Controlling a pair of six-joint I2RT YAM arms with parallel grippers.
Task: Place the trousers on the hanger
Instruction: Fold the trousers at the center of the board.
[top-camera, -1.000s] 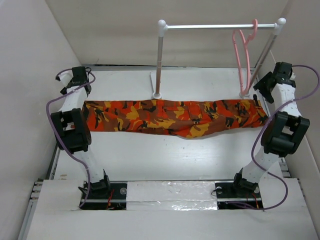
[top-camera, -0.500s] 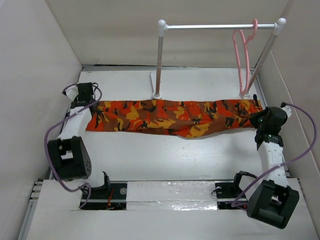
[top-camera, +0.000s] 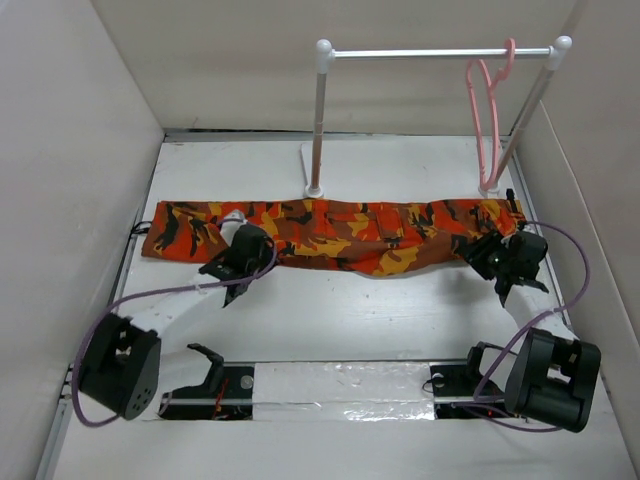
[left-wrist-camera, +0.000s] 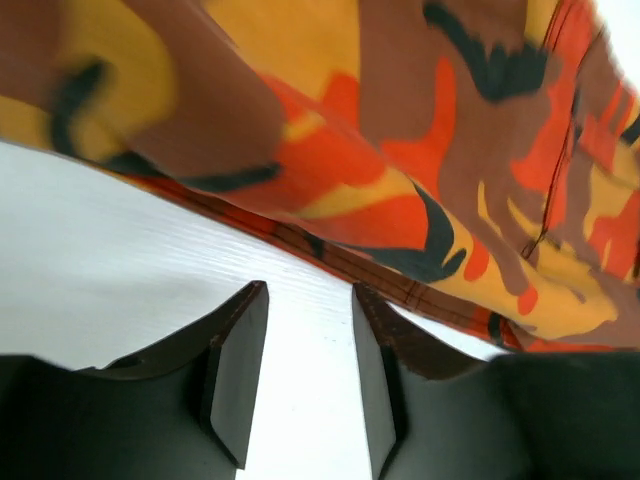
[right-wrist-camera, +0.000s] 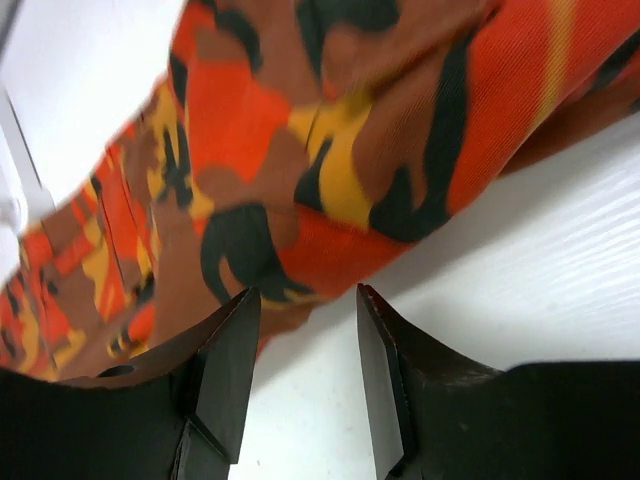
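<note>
The camouflage trousers (top-camera: 370, 232) lie flat in a long strip across the table, below the rail. The pink hanger (top-camera: 485, 110) hangs by its hook at the rail's right end. My left gripper (top-camera: 255, 245) is low at the trousers' near edge, left of the middle. In the left wrist view it (left-wrist-camera: 308, 300) is open and empty over bare table, with the cloth (left-wrist-camera: 400, 150) just beyond the tips. My right gripper (top-camera: 488, 252) is at the near edge by the right end. It (right-wrist-camera: 305, 300) is open and empty, with the cloth (right-wrist-camera: 300, 150) at the tips.
A white rail (top-camera: 440, 52) on two posts stands behind the trousers, its left post on a base (top-camera: 315, 165). White walls close in the table on the left (top-camera: 80, 200), back and right. Purple cables loop from both arms.
Both arms have swung from the trousers' far ends inward and down to the near edge. The trousers' left end now lies uncovered.
</note>
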